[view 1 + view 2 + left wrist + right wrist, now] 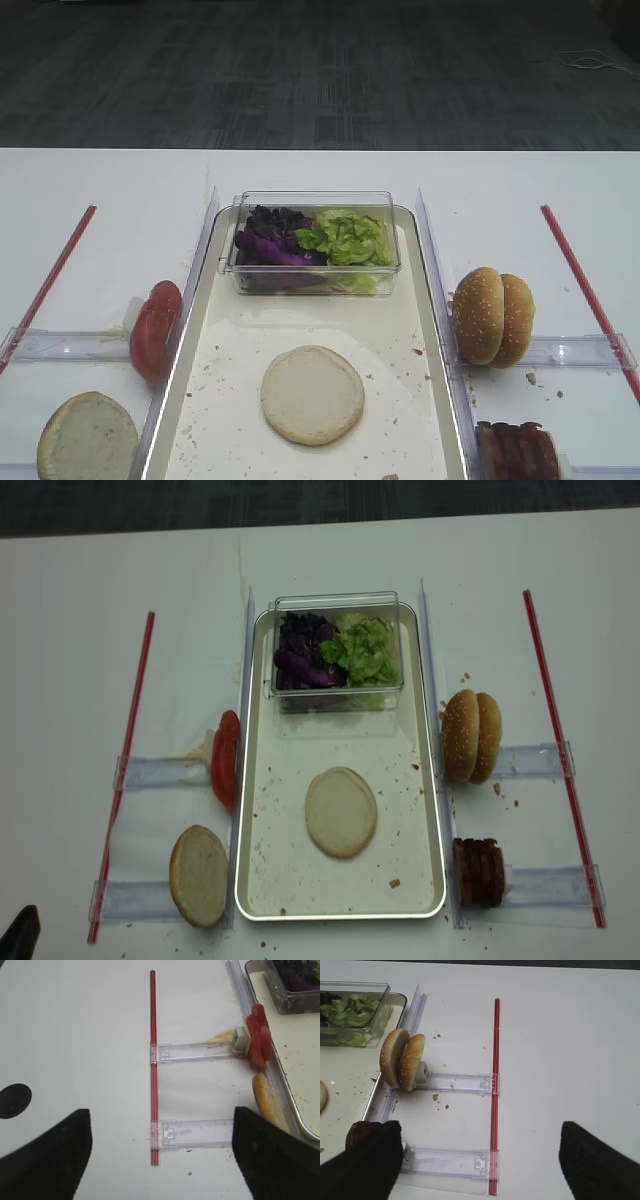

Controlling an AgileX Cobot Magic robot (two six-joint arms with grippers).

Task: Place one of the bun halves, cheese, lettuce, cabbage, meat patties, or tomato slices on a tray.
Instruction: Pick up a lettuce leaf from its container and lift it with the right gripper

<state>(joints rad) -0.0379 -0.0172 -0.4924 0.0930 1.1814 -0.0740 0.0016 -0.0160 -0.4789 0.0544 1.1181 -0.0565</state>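
Observation:
The silver-rimmed tray (232,345) (290,760) holds one pale bun half (312,394) (341,812) flat on its floor. A second pale bun half (88,437) (265,1102) lies left of the tray. Tomato slices (155,329) (260,1035) stand on edge at its left rim. Sesame bun halves (493,316) (402,1059) and meat patties (516,450) (362,1132) sit on its right. Cabbage (272,240) and lettuce (347,238) fill a tub. No cheese shows. My left gripper (160,1155) and right gripper (480,1160) hang open and empty over the table on either side of the tray.
A clear plastic tub (315,278) stands at the tray's far end. Clear plastic holders (452,1081) (197,1051) and red strips (495,1090) (154,1060) lie on the white table on both sides. Crumbs dot the tray floor. A black round mark (14,1101) is on the table.

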